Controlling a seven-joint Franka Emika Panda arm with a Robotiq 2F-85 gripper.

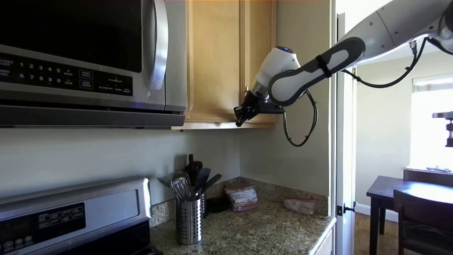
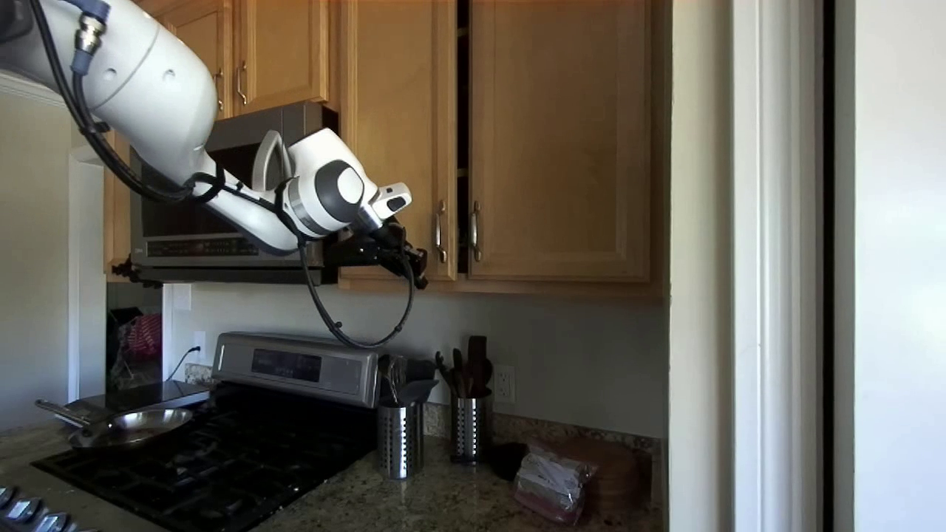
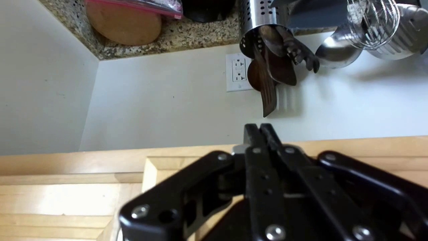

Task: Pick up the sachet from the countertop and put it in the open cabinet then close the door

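Note:
The honey-coloured wooden cabinet [image 1: 230, 125] hangs above the countertop [image 1: 269, 230]. In an exterior view its door [image 2: 399, 111] and the neighbouring door [image 2: 562, 140] stand side by side with a narrow dark gap between them, shelf edges showing inside. Each has a slim silver handle. My gripper [image 1: 238, 118] is at the cabinet's lower edge, in front of the doors, also seen in an exterior view [image 2: 421, 270]. In the wrist view its fingers [image 3: 256, 127] are together with nothing visible between them. I cannot tell whether it touches the door. The sachet is hidden or out of view.
The microwave [image 1: 175, 71] borders the cabinet. Below stand steel utensil holders [image 1: 189, 223] beside the stove [image 2: 222, 458]. A pinkish-brown pack [image 1: 242, 198] and a flat clear bag [image 1: 299, 205] lie on the countertop near the corner wall [image 1: 300, 159].

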